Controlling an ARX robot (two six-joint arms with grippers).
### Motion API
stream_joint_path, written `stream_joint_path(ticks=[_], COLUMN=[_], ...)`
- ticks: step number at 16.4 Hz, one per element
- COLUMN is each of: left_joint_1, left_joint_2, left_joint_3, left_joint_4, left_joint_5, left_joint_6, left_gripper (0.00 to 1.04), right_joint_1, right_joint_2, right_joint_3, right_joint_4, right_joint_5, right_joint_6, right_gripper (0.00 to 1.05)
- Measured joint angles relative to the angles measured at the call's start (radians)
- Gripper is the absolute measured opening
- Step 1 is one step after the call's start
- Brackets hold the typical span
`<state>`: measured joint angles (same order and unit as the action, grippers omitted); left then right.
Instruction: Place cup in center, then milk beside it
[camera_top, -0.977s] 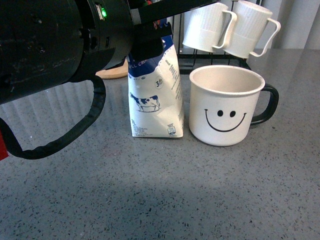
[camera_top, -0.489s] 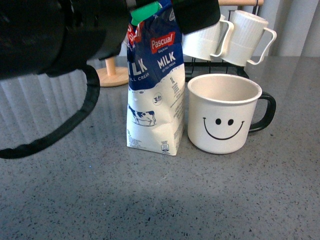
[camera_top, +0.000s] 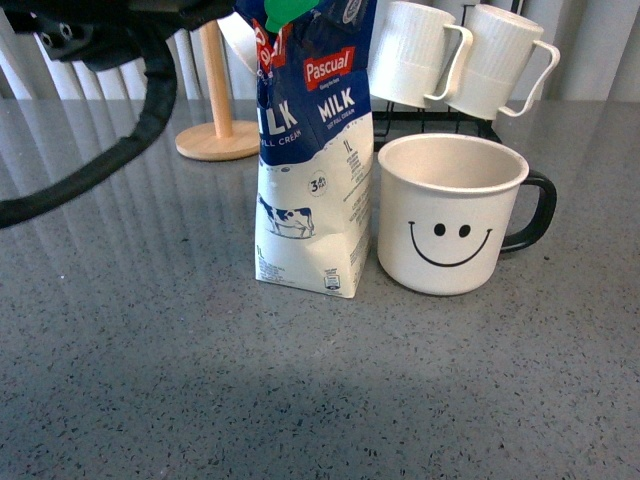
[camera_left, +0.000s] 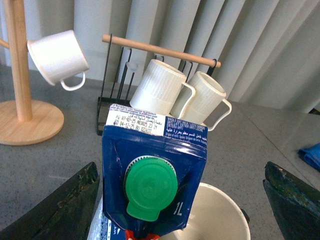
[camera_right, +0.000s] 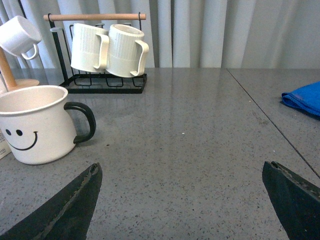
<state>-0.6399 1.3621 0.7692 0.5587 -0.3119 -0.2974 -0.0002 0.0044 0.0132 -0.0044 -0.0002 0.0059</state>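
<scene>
Just beside the off-white smiley mug (camera_top: 452, 212), the upright blue-and-white milk carton (camera_top: 312, 160) is standing between the left gripper's (camera_left: 182, 210) spread, released fingers (camera_left: 60, 207)

Blue-and-white milk carton (camera_top: 312, 150) with green cap (camera_left: 150, 187); off-white cup (camera_top: 450, 212) with black smiley, black handle

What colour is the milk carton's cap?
Green; the cap on the milk carton shows best in the left wrist view.
</scene>
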Motion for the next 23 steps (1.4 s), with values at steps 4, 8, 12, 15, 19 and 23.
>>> stream_joint_path(ticks=[4, 8, 12, 15, 19, 23], left_joint_1=[0.020, 0.056, 0.171, 0.211, 0.466, 0.532], left_joint_2=[-0.019, -0.066, -0.210, -0.335, -0.655, -0.781], left_joint_3=[-0.002, -0.008, -0.055, -0.133, -0.566, -0.650], left_joint_4=[0.011, 0.005, -0.032, -0.125, -0.065, -0.105], left_joint_5=[0.026, 0.065, 0.160, -0.062, 0.133, 0.202], left_joint_6=[0.037, 0.083, 0.172, 0.253, 0.280, 0.281], left_gripper=[0.98, 0.98, 0.98, 0.76, 0.01, 0.01], right_joint_1=[0.000, 0.000, 0.000, 0.000, 0.000, 0.000], right_joint_2=[0.000, 0.000, 0.000, 0.000, 0.000, 0.000], right_joint_3=[0.000, 0.000, 0.000, 0.000, 0.000, 0.000], right_joint_4=[0.000, 0.000, 0.000, 0.000, 0.000, 0.000], right_joint_5=[0.000, 0.000, 0.000, 0.000, 0.000, 0.000], right_joint_6=[0.000, 0.000, 0.000, 0.000, 0.000, 0.000], right_gripper=[0.98, 0.98, 0.98, 0.98, 0.98, 0.98])
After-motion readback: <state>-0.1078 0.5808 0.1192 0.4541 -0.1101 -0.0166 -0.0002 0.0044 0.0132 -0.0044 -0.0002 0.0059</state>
